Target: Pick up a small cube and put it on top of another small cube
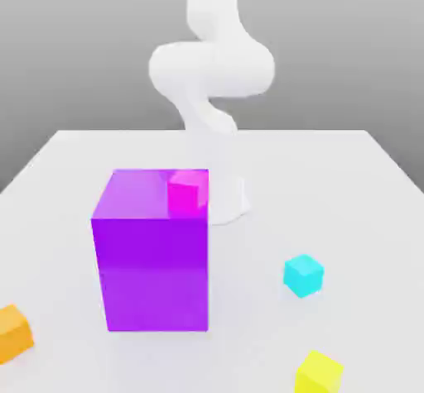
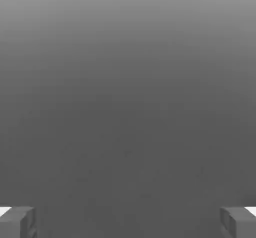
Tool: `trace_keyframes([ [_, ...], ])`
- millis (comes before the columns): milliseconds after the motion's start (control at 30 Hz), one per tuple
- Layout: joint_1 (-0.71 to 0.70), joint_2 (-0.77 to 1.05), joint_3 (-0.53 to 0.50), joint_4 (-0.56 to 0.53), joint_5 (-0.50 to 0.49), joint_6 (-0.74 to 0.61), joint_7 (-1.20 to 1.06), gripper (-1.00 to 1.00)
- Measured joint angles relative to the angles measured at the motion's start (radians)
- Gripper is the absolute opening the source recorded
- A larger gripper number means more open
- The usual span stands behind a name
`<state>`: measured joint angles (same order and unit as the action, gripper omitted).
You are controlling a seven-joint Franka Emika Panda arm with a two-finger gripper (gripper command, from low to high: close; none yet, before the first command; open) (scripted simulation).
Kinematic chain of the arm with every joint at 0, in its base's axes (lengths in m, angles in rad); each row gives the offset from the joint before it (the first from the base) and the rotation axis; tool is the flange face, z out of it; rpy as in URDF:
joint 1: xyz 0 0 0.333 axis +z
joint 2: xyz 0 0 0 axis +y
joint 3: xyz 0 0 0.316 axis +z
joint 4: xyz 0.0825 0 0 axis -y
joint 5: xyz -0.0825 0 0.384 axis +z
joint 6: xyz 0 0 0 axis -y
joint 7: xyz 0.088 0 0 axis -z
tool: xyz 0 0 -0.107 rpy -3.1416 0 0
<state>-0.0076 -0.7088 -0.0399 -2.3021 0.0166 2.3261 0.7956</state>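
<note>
Jaws [image 2: 128, 222] spread wide, nothing between them. Small plain orange cube [image 1: 13, 332] cut off at picture's left edge; glossy purple block [image 1: 153, 255] has a pink cube [image 1: 189, 192] on top.

Small orange cube [image 1: 14, 331] rests on table, exterior view's left edge.

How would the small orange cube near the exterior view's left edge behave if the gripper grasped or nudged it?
The orange cube has flat faces and sharp edges, so it should slide rather than roll when pushed. It looks rigid, so it would probably not deform under the jaws. It sits on the white table, well in from its edge, at the exterior view's left, so a careless nudge should only shift it.
</note>
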Motion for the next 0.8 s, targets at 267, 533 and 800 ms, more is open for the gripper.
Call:
trace_keyframes([
  [267, -0.032, 0.295, -0.128, -0.008, 0.068, 0.088, -0.024, 0.00],
  [533, -0.084, 0.586, -0.237, -0.015, 0.155, 0.171, -0.063, 0.00],
  [800, -0.195, 0.874, -0.288, -0.023, 0.226, 0.256, -0.091, 0.00],
])
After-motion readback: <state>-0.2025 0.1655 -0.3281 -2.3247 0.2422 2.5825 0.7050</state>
